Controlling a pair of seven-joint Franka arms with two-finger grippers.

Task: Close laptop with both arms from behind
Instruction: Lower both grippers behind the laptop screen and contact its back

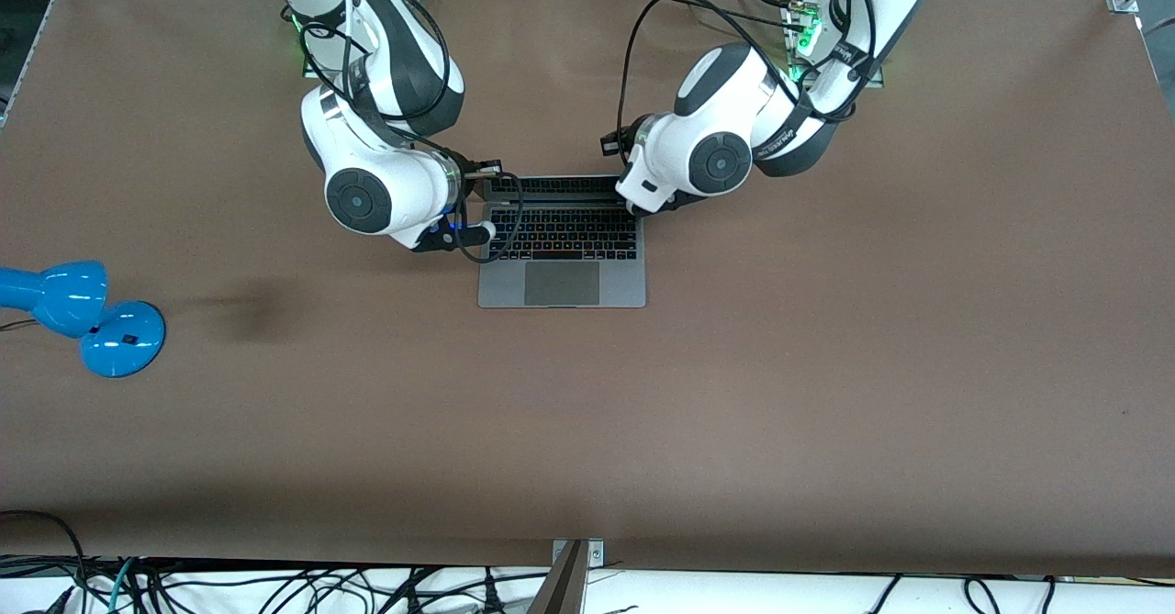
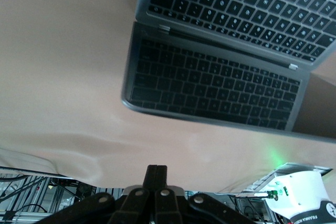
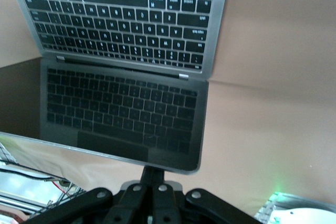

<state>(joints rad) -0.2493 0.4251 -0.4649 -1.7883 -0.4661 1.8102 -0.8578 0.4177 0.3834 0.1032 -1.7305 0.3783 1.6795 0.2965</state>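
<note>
Both end effectors spaced apart: the left end effector (image 2: 156, 174) and the right end effector (image 3: 152, 177) sit at the lid's top edge. The laptop (image 1: 562, 242) lies mid-desk (image 1: 826, 366), open, trackpad toward the front camera, hinge running arm-to-arm.

The laptop (image 1: 562, 251) lies open mid-table, nearer the edge where the arms' bases stand, its trackpad toward the front camera. It is slim grey metal with black keys. Its dark screen stands raised, mirroring the keyboard; the tilt is seemingly near upright.
</note>
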